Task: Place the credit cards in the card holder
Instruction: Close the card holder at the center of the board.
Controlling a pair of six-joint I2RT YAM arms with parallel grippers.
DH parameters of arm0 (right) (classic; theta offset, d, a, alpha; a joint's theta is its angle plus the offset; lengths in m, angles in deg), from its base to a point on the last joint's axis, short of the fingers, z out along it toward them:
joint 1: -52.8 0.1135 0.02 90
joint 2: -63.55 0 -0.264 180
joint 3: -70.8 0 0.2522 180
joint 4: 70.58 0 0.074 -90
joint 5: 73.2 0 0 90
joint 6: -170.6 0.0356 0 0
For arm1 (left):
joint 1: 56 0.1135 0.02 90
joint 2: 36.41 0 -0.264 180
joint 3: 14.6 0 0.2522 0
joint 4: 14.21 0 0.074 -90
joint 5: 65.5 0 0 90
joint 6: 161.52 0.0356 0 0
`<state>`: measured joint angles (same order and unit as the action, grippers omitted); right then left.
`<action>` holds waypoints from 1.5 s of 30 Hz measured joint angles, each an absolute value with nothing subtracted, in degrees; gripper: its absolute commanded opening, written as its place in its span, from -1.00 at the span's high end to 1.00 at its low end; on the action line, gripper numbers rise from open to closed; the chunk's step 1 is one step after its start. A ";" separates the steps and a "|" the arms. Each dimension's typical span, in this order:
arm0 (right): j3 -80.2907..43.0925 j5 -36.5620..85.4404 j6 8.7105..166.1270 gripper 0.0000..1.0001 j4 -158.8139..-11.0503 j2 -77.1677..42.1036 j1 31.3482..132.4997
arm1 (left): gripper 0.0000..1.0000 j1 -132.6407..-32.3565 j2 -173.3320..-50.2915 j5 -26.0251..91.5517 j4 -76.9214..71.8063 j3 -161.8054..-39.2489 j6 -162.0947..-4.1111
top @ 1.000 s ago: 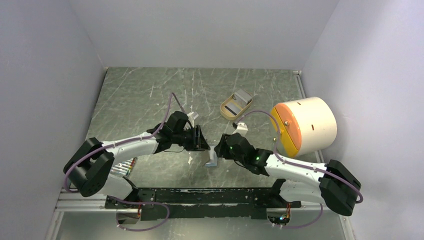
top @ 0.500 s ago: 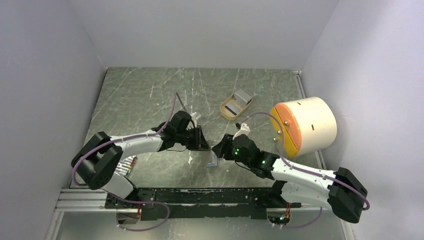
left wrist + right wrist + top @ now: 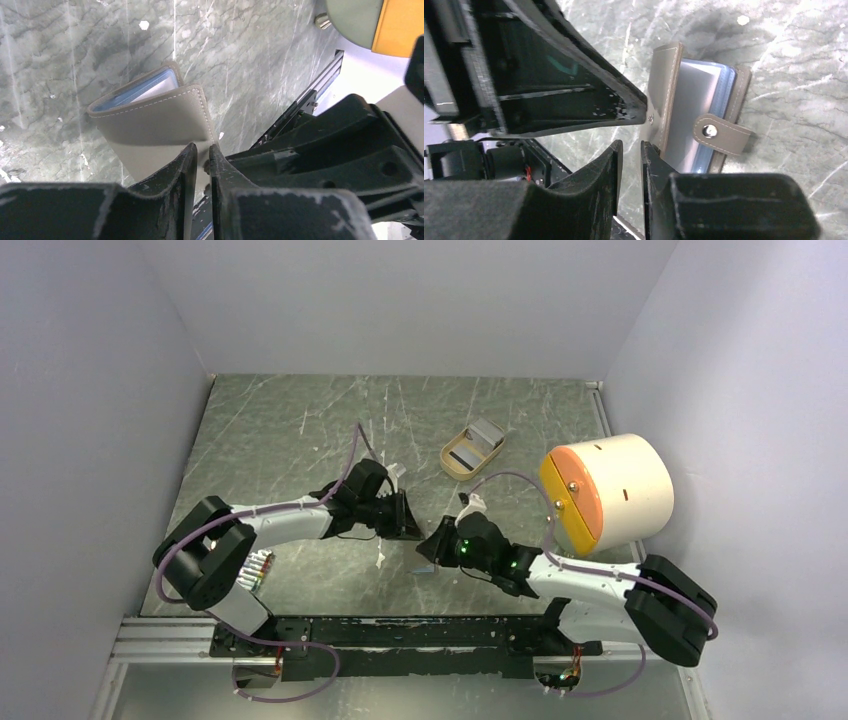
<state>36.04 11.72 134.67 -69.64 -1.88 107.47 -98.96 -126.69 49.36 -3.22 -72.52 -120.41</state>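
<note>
from above, both arms reach to the middle of the table [image 3: 300, 430]. the left gripper [image 3: 412, 528] and the right gripper [image 3: 428, 545] meet almost tip to tip. the card holder [image 3: 424, 567] lies under them, with only a pale sliver showing. a tan tray [image 3: 472, 452] sits farther back, a cream drum [image 3: 605, 495] with an orange face stands to the right, and a bundle of sticks [image 3: 258, 568] lies by the left arm's base.

in the left wrist view the card holder stands half open on the table, its olive cover lifted and blue-grey leaves [image 3: 142, 90] showing at the far edge. the left fingers are drawn together to a thin slit against the outer face of that cover. the right arm's black body fills the right side.

in the right wrist view the card holder is just past the fingers, and a strap [image 3: 729, 136] with a round snap [image 3: 709, 131] folds over the leaves. whether a card sits in them i cannot tell. the right fingers are nearly closed, with nothing in the narrow gap. one finger is just beside the cover's edge; whether it touches i cannot tell.
</note>
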 measured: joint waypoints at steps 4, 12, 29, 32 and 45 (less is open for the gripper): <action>36.04 11.17 134.78 0.50 -69.66 -4.48 107.52 | 0.43 -98.96 -125.92 48.97 -2.43 -72.65 -120.38; 35.21 9.71 133.42 0.48 -70.32 -10.91 107.52 | 0.38 -97.60 -121.88 45.93 1.76 -72.54 -120.30; 32.33 6.67 131.48 0.43 -76.98 -9.95 107.58 | 0.27 -96.95 -130.16 45.58 2.53 -70.33 -115.42; 30.95 6.30 130.91 0.42 -79.23 -9.90 107.58 | 0.26 -96.95 -130.97 46.00 1.31 -71.01 -114.92; 27.36 3.65 129.09 0.30 -87.36 -7.72 107.58 | 0.22 -96.90 -130.84 47.07 -0.31 -71.95 -114.99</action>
